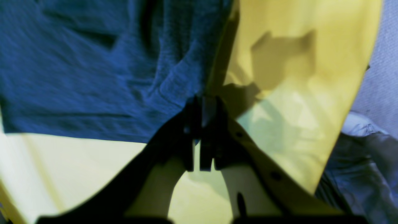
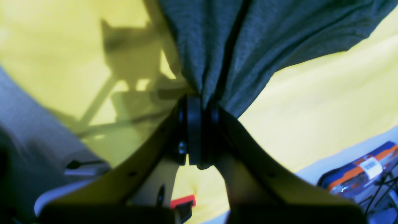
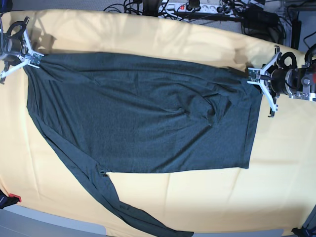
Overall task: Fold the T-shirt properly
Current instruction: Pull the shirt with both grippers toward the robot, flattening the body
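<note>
Nearby, power strip (image 3: 190, 7) beyond yellow cloth (image 3: 163, 37).

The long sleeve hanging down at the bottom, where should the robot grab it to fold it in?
Probably near the cuff end of the long sleeve, coming from above: it lies flat and stretched out on the yellow cloth, trailing away from the T-shirt toward the table edge.

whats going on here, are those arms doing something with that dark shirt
A two-armed robot is partway through folding a dark T-shirt spread on a yellow cloth. The left claw is shut on one upper corner of the shirt and the right claw is shut on the opposite one, so the top edge runs between them. The body lies mostly flat with some wrinkles, and one long sleeve trails toward the near edge of the table, not yet folded in.
</note>
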Motion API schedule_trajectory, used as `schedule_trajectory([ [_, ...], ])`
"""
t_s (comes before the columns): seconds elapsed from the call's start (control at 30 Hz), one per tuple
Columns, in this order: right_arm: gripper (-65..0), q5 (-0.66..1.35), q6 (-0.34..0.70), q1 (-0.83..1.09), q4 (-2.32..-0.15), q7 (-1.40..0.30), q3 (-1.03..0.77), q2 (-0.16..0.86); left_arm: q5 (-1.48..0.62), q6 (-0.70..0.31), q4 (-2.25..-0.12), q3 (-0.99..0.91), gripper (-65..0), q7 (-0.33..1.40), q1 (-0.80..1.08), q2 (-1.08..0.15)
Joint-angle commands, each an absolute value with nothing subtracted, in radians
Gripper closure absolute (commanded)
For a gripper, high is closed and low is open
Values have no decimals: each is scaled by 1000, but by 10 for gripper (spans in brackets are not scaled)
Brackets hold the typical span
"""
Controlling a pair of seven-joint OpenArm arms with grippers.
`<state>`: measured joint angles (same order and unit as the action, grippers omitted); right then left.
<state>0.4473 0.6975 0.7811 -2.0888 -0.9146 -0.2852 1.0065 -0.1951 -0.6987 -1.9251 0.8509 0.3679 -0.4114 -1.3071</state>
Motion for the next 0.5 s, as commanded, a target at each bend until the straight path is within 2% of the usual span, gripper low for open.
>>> schedule_trajectory([
  [0.0,0,459,698,803,-2101,-921,-318,1028,-200,-698,-1948,838,0,362,-427,-1342],
  [0.3,0,554,698,1057,-2115,-921,-540,1028,-196,-698,-2011,838,0,328,-361,-1444],
  [0.47,0,554,698,1120,-2154,-917,-564,1025,-193,-698,-2022,838,0,330,-308,-1450],
])
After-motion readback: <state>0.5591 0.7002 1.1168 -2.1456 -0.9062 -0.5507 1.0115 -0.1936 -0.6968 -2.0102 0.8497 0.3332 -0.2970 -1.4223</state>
